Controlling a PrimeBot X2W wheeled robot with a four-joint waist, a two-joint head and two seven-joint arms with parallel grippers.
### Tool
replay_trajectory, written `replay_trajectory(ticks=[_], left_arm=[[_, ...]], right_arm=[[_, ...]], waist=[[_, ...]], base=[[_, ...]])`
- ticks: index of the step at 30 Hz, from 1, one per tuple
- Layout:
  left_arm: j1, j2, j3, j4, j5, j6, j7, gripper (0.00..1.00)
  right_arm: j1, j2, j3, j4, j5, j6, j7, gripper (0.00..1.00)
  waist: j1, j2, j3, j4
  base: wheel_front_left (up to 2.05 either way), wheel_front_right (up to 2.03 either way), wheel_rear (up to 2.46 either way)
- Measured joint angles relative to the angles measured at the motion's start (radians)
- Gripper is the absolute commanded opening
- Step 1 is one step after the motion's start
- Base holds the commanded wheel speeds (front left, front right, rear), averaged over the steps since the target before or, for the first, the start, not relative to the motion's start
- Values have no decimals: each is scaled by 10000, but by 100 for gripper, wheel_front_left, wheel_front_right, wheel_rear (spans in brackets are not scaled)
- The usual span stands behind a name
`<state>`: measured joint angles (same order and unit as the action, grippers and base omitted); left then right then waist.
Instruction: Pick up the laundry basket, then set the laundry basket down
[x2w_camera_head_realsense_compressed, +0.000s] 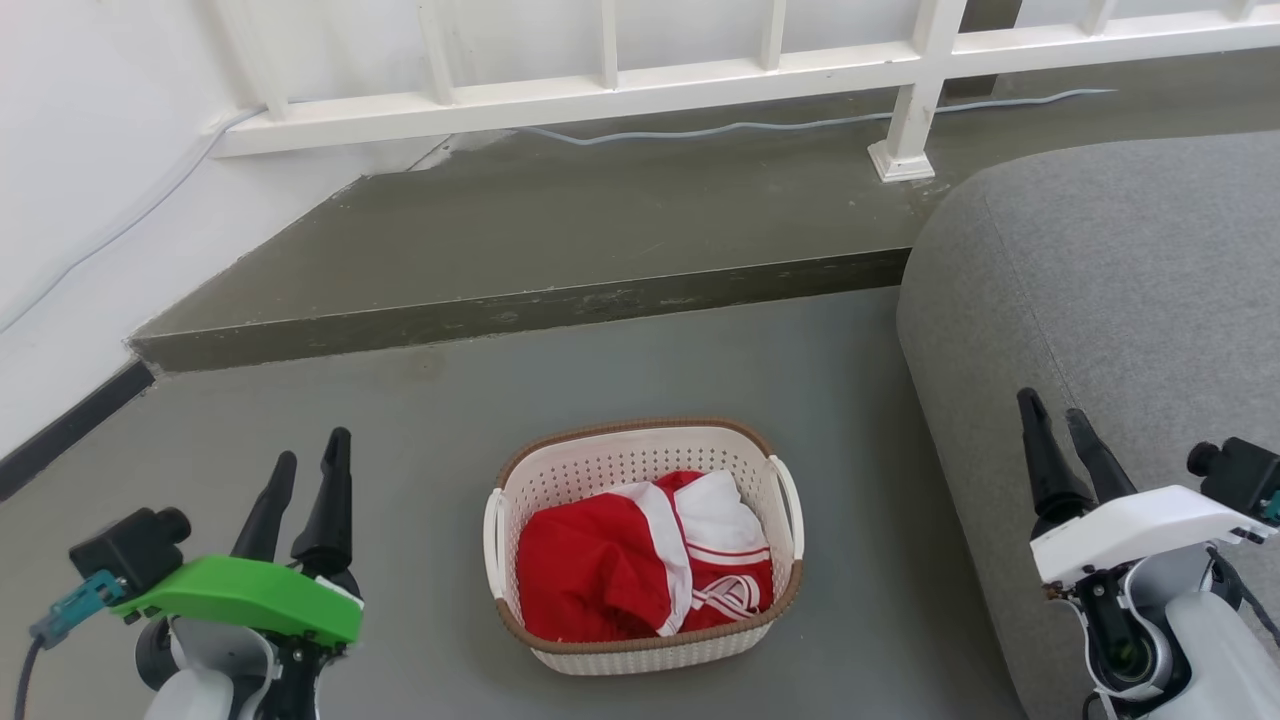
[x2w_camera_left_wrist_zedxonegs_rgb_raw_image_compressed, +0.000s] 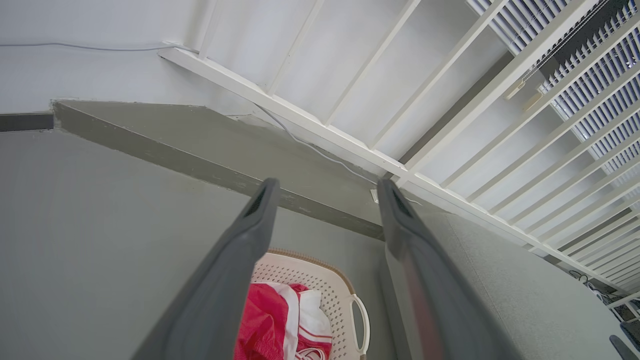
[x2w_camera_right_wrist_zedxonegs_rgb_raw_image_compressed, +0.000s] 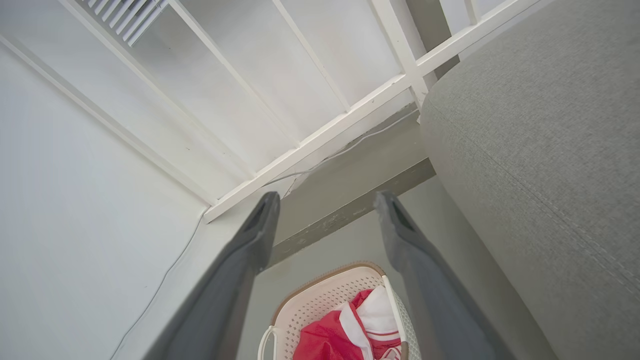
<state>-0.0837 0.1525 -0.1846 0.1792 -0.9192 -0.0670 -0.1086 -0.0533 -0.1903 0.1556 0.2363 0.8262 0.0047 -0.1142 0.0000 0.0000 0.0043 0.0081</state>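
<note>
Small cream-white perforated plastic laundry basket with brown woven-look rim (x2w_camera_head_realsense_compressed: 610, 465) sits on grey floor (x2w_camera_head_realsense_compressed: 400, 470), lower centre of head frame, with a crumpled red-and-white garment (x2w_camera_head_realsense_compressed: 610, 570) inside. Left claw (x2w_camera_head_realsense_compressed: 312, 448) is at lower left, right claw (x2w_camera_head_realsense_compressed: 1050, 405) at lower right. Basket lies between them, apart from both, untouched. Both claws have fingers parted and hold nothing. Grey fabric sofa (x2w_camera_head_realsense_compressed: 1100, 280) is near, right of basket. White railing (x2w_camera_head_realsense_compressed: 600, 90) runs across top, behind raised grey step (x2w_camera_head_realsense_compressed: 560, 230).
</note>
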Motion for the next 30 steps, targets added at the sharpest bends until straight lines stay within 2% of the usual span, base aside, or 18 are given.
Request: replay_trajectory(ticks=[18,30], left_arm=[[8,4,-571,-148,2374,600,-529,100],[19,0,-886,-151,3800,894,-930,100]], right_arm=[[2,0,660,-21,-2167,-495,-520,100],[3,-100,1043,50,-3645,-702,-872,100]], waist=[[0,0,-21,24],[0,0,-53,80]], base=[[0,0,0],[0,0,0]])
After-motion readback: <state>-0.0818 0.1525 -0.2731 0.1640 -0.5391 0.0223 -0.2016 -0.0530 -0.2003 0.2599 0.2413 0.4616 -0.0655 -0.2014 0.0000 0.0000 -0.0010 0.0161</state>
